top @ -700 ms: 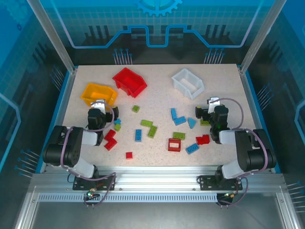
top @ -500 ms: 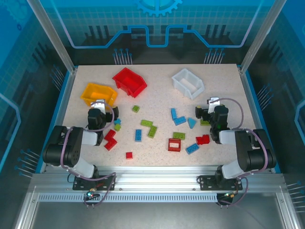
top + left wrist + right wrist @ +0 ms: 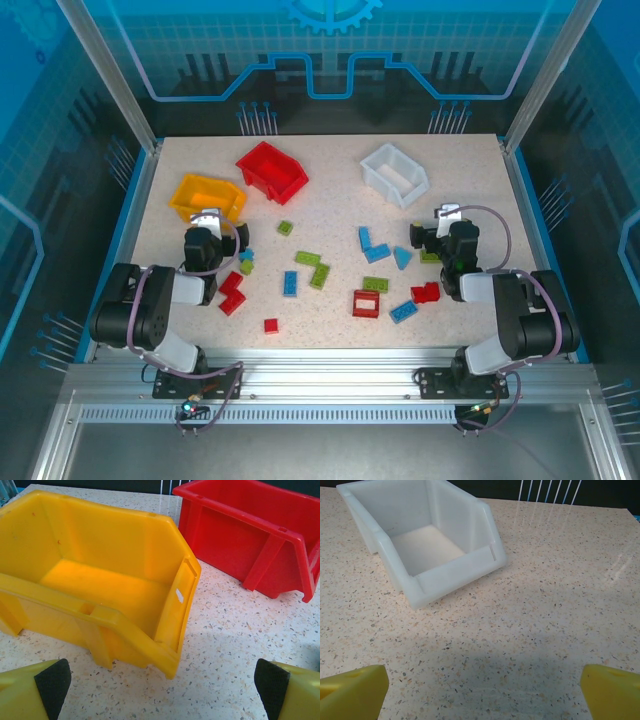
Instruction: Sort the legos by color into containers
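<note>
Sorting looks not yet begun. Small studded plastic bricks in red, blue and lime green (image 3: 366, 303) lie scattered across the speckled counter (image 3: 330, 215). The yellow-orange plastic bin (image 3: 115, 540), red plastic bin (image 3: 290, 184) and white plastic bin (image 3: 455, 510) appear empty. The left claw (image 3: 162, 690) and right claw (image 3: 482, 692) gape wide, holding nothing.

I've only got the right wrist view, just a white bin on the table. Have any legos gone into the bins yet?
Observer: No; from above, the white bin, red bin and yellow-orange bin all look empty.
Operator: What's nearest my right gripper?
Observer: A lime green lego lies right beside it, with a blue triangle lego next to that.
Operator: And the left gripper?
Observer: Open, empty, facing the yellow-orange bin.
</note>
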Robot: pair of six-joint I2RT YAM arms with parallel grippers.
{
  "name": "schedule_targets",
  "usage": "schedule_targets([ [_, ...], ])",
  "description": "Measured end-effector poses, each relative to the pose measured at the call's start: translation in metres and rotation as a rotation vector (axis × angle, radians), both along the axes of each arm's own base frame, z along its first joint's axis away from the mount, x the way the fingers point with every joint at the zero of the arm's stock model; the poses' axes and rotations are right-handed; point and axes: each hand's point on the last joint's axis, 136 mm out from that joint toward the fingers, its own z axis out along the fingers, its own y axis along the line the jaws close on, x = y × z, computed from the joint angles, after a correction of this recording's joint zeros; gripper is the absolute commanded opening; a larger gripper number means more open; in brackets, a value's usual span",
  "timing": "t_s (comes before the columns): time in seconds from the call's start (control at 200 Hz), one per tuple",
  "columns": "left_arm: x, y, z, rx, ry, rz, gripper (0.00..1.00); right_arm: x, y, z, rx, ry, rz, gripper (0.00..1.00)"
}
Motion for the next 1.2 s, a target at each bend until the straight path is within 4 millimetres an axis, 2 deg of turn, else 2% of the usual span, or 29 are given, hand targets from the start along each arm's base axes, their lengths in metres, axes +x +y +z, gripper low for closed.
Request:
schedule_targets([
  [0.135, -0.007, -0.003, 0.009, 0.026, -0.025, 0.005, 0.99, -0.003, 0.003, 0.002, -0.019, 0.032, 0.0, 1.0],
  [0.175, -0.014, -0.01, 0.023, 0.053, -0.051, -0.003, 0.99, -0.006, 0.007, 0.011, -0.033, 0.028, 0.003, 1.0],
  [0.205, -0.021, -0.019, 0.039, 0.064, -0.087, -0.023, 0.99, -0.008, 0.012, 0.025, -0.042, 0.007, 0.01, 1.0],
  [0.24, -0.026, -0.031, 0.062, 0.067, -0.138, -0.05, 0.99, -0.012, 0.019, 0.049, -0.047, -0.038, 0.025, 1.0],
  [0.285, -0.034, -0.047, 0.103, 0.057, -0.23, -0.093, 0.99, -0.018, 0.03, 0.086, -0.042, -0.108, 0.048, 1.0],
  [0.345, -0.045, -0.063, 0.16, 0.018, -0.339, -0.135, 0.99, -0.03, 0.041, 0.151, -0.008, -0.229, 0.074, 1.0],
  [0.405, -0.053, -0.065, 0.209, -0.075, -0.392, -0.125, 0.99, -0.046, 0.048, 0.22, 0.069, -0.345, 0.087, 1.0],
  [0.455, -0.058, -0.062, 0.241, -0.162, -0.387, -0.1, 0.99, -0.058, 0.048, 0.266, 0.147, -0.404, 0.092, 1.0],
  [0.505, -0.064, -0.057, 0.265, -0.259, -0.355, -0.056, 0.99, -0.067, 0.047, 0.297, 0.248, -0.422, 0.097, 1.0],
  [0.56, -0.067, -0.049, 0.276, -0.333, -0.314, -0.02, 0.99, -0.072, 0.046, 0.31, 0.34, -0.393, 0.114, 0.98],
  [0.615, -0.067, -0.039, 0.272, -0.398, -0.24, 0.025, 0.99, -0.073, 0.049, 0.3, 0.408, -0.325, 0.134, 0.9],
  [0.69, -0.053, -0.019, 0.249, -0.462, -0.086, 0.133, 0.99, -0.071, 0.064, 0.262, 0.459, -0.153, 0.157, 0.88],
  [0.77, -0.03, -0.002, 0.21, -0.501, 0.111, 0.239, 0.95, -0.071, 0.09, 0.217, 0.448, 0.035, 0.18, 0.88],
  [0.85, -0.015, 0.007, 0.165, -0.529, 0.297, 0.311, 0.92, -0.08, 0.119, 0.189, 0.411, 0.175, 0.232, 0.87],
  [0.935, -0.011, 0.023, 0.121, -0.557, 0.452, 0.406, 0.86, -0.084, 0.138, 0.184, 0.378, 0.237, 0.276, 0.86],
  [1.0, -0.011, 0.037, 0.099, -0.584, 0.524, 0.47, 0.83, -0.082, 0.148, 0.188, 0.362, 0.243, 0.297, 0.87],
  [1.096, -0.004, 0.056, 0.079, -0.622, 0.585, 0.538, 0.8, -0.08, 0.16, 0.192, 0.35, 0.25, 0.325, 0.87],
  [1.201, 0.011, 0.067, 0.063, -0.65, 0.621, 0.57, 0.76, -0.075, 0.166, 0.185, 0.336, 0.278, 0.336, 0.87],
])
